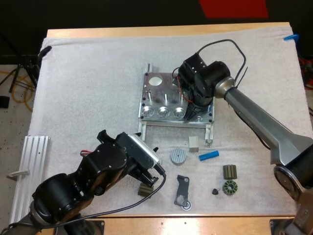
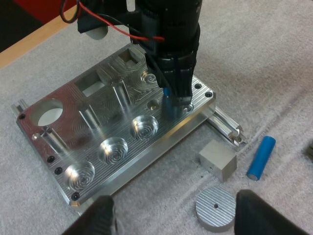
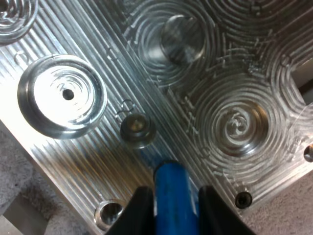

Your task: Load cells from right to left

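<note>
The metal fixture (image 1: 157,98) lies mid-mat, with round pockets along its front edge (image 2: 114,150). My right gripper (image 1: 191,114) hangs over its right front corner, shut on a blue cylinder (image 3: 174,197) that points down at the plate between a round pocket (image 3: 235,125) and a dark screw head (image 3: 136,130). From the left wrist view that blue tip (image 2: 167,99) is just above the fixture (image 2: 93,129). A second blue cylinder (image 1: 209,155) (image 2: 260,157) lies on the mat in front. My left gripper (image 1: 148,176) (image 2: 176,218) is open, high over the mat near a metal disc (image 2: 215,209).
A small metal block (image 1: 193,143) and the ribbed disc (image 1: 178,156) sit in front of the fixture. Dark parts lie near the front edge: a bracket (image 1: 182,191), two toothed pieces (image 1: 230,171) (image 1: 229,187) and one (image 1: 145,190) by my left gripper. An aluminium rail (image 1: 27,166) lies at the left.
</note>
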Controlling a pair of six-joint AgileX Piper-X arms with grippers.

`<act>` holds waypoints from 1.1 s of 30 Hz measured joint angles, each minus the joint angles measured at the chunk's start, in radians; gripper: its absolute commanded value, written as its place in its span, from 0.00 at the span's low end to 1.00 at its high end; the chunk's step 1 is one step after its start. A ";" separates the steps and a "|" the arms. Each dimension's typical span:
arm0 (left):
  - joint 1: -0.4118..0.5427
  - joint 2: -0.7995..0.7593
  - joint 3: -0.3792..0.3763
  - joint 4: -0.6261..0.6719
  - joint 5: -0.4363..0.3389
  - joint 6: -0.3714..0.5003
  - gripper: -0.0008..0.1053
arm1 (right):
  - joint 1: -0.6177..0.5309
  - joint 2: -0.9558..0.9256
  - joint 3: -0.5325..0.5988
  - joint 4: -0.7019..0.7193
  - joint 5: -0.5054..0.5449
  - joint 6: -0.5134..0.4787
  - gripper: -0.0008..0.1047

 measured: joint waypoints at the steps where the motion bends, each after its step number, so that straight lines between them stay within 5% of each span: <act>1: 0.000 0.000 0.000 0.000 0.000 0.000 0.50 | 0.000 0.000 -0.001 -0.002 0.000 0.000 0.01; 22: 0.000 0.000 0.000 0.000 0.000 0.000 0.50 | 0.000 0.025 -0.003 -0.002 0.011 0.000 0.02; 29: 0.000 0.000 0.000 0.000 0.000 0.000 0.50 | 0.000 0.032 -0.003 -0.002 0.011 0.041 0.48; 33: 0.000 0.000 0.000 0.000 0.000 0.000 0.50 | 0.000 0.041 0.004 -0.002 0.011 0.052 0.45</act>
